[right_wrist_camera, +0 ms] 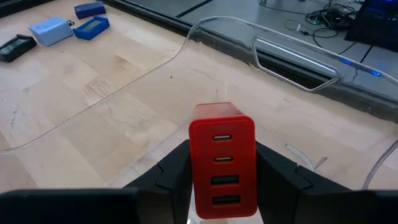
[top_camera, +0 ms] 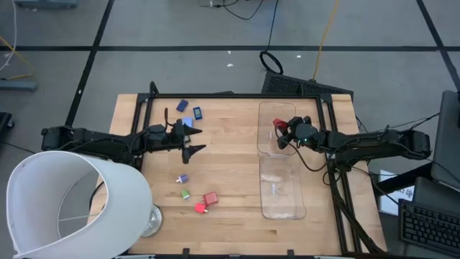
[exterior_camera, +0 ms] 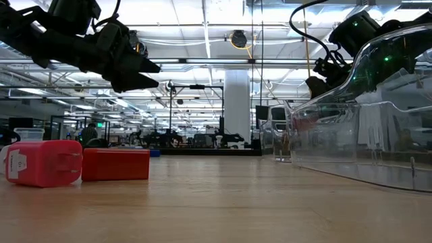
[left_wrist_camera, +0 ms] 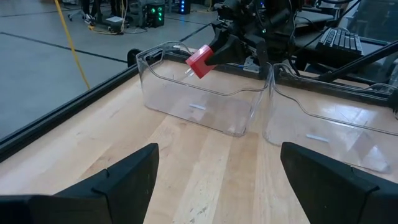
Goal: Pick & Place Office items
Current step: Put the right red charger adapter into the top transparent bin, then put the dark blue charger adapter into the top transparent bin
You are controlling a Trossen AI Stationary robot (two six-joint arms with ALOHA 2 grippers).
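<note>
While the left gripper [top_camera: 192, 141] hangs above the middle of the wooden table [top_camera: 230, 208] with its fingers spread wide and nothing between them, the right gripper [top_camera: 279, 132] is closed on a red charger block [right_wrist_camera: 222, 160], one dark finger pressed against each of its sides. The right wrist view shows four port slots stacked down the block's face. The left wrist view shows the block tilted in the air over the rim of the clear tray [left_wrist_camera: 198, 93], with metal prongs sticking out of it.

Two clear plastic trays lie end to end on the right part of the table. The one under the right gripper holds no item that can be seen, and neither does the second clear tray [top_camera: 282, 188] beside it.

The other office items lie on the bare wood. Near the far edge sit a dark blue piece [top_camera: 182, 105], a blue piece [top_camera: 197, 113] and a light blue block [right_wrist_camera: 51, 30], with a flat black piece [right_wrist_camera: 15, 45] next to them. Toward the near edge lie a purple piece [top_camera: 183, 178], a green piece [top_camera: 185, 194], a red box [exterior_camera: 116, 164] and a red plug block [exterior_camera: 43, 163], the last two just beside each other. A big white lampshade [top_camera: 68, 205] stands at the near left corner. No writing is legible on any item.
</note>
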